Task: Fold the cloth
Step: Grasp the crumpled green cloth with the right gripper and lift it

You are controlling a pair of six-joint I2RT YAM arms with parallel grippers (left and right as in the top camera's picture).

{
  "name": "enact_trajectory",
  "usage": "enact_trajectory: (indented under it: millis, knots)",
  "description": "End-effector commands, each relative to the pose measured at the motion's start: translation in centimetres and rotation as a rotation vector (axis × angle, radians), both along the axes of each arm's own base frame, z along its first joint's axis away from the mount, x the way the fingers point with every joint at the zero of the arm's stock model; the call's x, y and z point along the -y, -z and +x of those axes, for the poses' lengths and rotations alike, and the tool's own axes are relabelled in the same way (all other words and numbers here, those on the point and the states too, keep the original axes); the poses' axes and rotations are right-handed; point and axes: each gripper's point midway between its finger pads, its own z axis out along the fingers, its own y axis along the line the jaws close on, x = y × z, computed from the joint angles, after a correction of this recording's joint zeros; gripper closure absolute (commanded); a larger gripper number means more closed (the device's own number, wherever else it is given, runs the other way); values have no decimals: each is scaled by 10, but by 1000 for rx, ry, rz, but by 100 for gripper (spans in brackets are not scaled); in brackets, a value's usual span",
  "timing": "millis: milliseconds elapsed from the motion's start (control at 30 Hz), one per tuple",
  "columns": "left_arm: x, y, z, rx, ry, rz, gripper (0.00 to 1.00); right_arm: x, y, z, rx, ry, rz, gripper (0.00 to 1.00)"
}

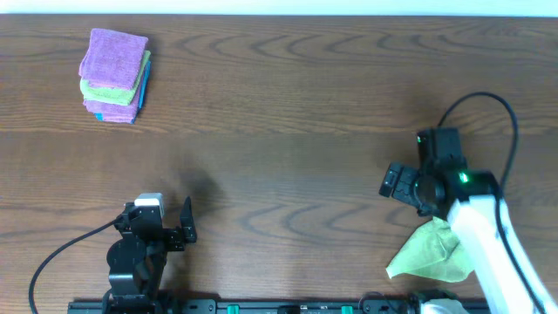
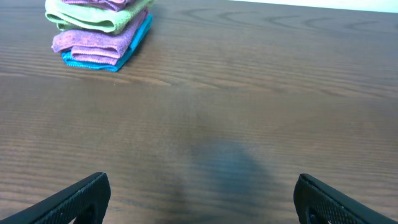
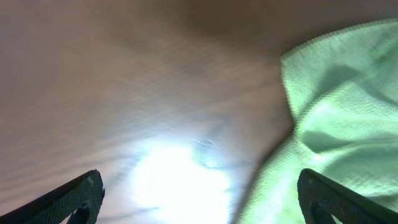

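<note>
A light green cloth (image 1: pixel 429 253) lies crumpled at the table's front right, partly under my right arm. In the right wrist view the cloth (image 3: pixel 339 118) fills the right side, reaching under the right finger. My right gripper (image 3: pixel 199 196) is open and empty, its fingers wide apart above the table at the cloth's edge; in the overhead view it (image 1: pixel 403 185) sits just behind the cloth. My left gripper (image 1: pixel 166 228) is open and empty at the front left, far from the cloth. In the left wrist view its fingers (image 2: pixel 202 199) stand wide apart over bare wood.
A stack of folded cloths (image 1: pixel 115 75), purple, green and blue, sits at the back left and also shows in the left wrist view (image 2: pixel 99 30). A black cable (image 1: pixel 488 109) loops behind the right arm. The table's front edge carries a rail (image 1: pixel 261 305).
</note>
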Motion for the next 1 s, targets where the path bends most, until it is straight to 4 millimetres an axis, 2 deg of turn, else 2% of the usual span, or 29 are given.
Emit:
enact_trajectory:
  millis: [0, 200, 433, 667, 733, 833, 900, 967]
  knots:
    - [-4, 7, 0, -14, -22, 1, 5, 21, 8, -1, -90, 3, -118, 1]
    - [-4, 7, 0, -14, -22, 1, 5, 48, 25, -19, -231, 67, -210, 1]
    - [-4, 7, 0, -14, -22, 1, 5, 81, 28, -42, -282, 323, -113, 1]
    - [-4, 7, 0, -14, -22, 1, 5, 87, 36, -53, -301, 387, 0, 2]
    - [-4, 7, 0, -14, -22, 1, 5, 87, 39, -57, -311, 391, 2, 8]
    - [-4, 7, 0, -14, -22, 1, 5, 85, 44, -61, -321, 391, 4, 29]
    - [-4, 7, 0, -14, -22, 1, 4, 84, 46, -62, -325, 391, 12, 52]
    - [-4, 7, 0, -14, -22, 1, 4, 81, 49, -63, -324, 390, 23, 79]
